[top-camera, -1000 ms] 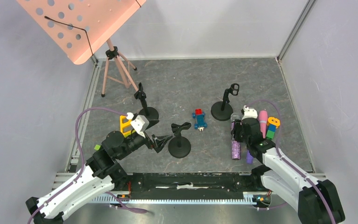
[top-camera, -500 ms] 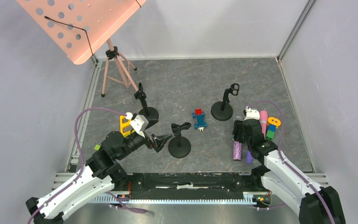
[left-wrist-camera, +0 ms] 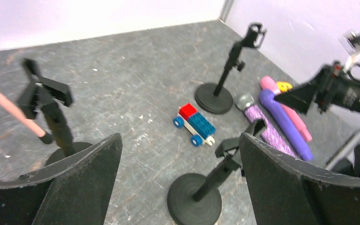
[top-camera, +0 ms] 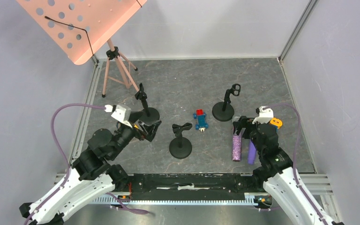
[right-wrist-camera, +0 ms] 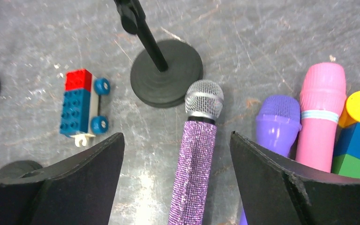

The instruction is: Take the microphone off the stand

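The glittery purple microphone with the silver mesh head lies flat on the grey marbled tabletop. Its head is just beside the round base of the nearest black microphone stand, whose clip up top stands empty. From where I stand the job looks done: the microphone is down on the table, in no stand.

The right gripper hangs directly over the handle. Its two fingers are spread wide to either side with daylight between them and the glitter, so it grips nothing. The microphone rests alongside a plain purple microphone and a pink one, roughly in a row, which suggests a tidy laying-down spot.

The left gripper is also fully spread and empty. It is held high by the left-hand black stand, apparently just keeping clear.
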Controlling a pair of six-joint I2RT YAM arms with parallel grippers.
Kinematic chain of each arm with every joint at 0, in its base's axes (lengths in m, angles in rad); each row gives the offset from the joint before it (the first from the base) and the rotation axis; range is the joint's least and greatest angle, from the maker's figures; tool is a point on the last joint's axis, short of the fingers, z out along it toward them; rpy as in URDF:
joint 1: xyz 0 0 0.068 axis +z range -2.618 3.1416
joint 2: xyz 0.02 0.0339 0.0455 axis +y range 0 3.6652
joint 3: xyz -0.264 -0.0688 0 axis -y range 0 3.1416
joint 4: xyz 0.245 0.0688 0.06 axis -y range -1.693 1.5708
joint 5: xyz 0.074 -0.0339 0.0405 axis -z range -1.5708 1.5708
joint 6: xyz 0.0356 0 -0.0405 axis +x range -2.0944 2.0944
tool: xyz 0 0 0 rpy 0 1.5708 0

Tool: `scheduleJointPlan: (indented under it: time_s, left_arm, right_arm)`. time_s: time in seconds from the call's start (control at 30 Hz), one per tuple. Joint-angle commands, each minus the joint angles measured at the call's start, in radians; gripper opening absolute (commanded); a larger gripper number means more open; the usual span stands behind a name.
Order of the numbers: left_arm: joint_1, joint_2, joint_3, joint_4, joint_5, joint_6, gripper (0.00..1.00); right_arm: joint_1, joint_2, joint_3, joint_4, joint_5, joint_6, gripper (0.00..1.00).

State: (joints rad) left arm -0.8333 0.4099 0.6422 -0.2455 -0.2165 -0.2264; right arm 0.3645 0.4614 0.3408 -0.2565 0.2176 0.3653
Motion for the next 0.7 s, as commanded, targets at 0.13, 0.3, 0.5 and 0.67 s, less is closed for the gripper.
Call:
scheduleJointPlan:
  time_s: [0.13,0.3,0.5,0.67]
  left_arm:
    - [0.0,0.001,0.083,-0.181,-0.354,-0.096,1.0]
    - [0.0,0.087,0.136,-0.253,-0.536,-0.034,1.0]
    - [0.047,0.098,0.145,-0.261,-0.707,-0.074,1.0]
    - [0.184,0.049,0.135,-0.245,-0.6,-0.034,1.0]
  right_arm:
    - [-0.001,-0.158,0.04,0.035,0.043,0.002,0.91]
    - [-0.001,-0.198,0.058,0.034,0.112,-0.032,0.92]
    - [-0.001,-0.053,0.173,-0.027,0.295,-0.101,0.94]
    - [-0.002,0.121,0.328,-0.084,0.387,-0.179,0.96]
